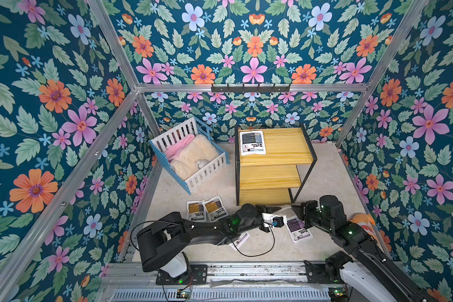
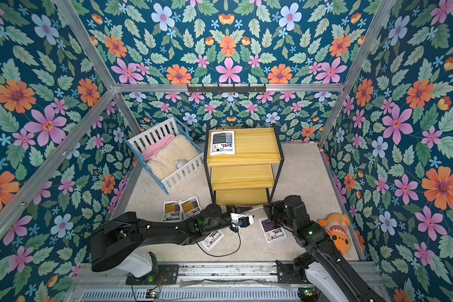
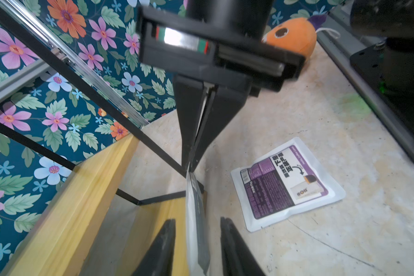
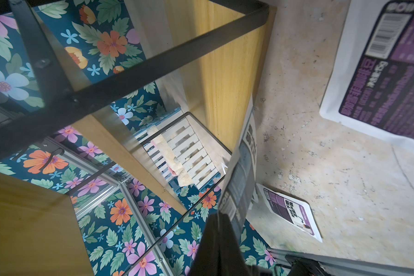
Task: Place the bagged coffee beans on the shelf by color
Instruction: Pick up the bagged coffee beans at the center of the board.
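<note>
Left wrist view: flat white coffee pouch with blue-grey label [image 3: 196,239] is held over the table [image 3: 344,124] beside the yellow-board shelf [image 3: 65,215], pinched by the clamped right tool [image 3: 190,166]; left tool [image 3: 198,219] is spread, untouching. Judged light, limp, slippery: edge seam is best gripped.

Shelf [image 1: 285,146]: we log yellow wooden boards, fine grain, matt; its thin black metal frame is matt too. Each coffee pouch [image 1: 252,142]: smooth white film, faint sheen, printed label. Bench [image 1: 324,177]: pale, stone-like, pitted, scuffed. Crib [image 1: 209,172]: smooth painted slats; we note fluffy fleece bedding [image 1: 194,154].
</note>
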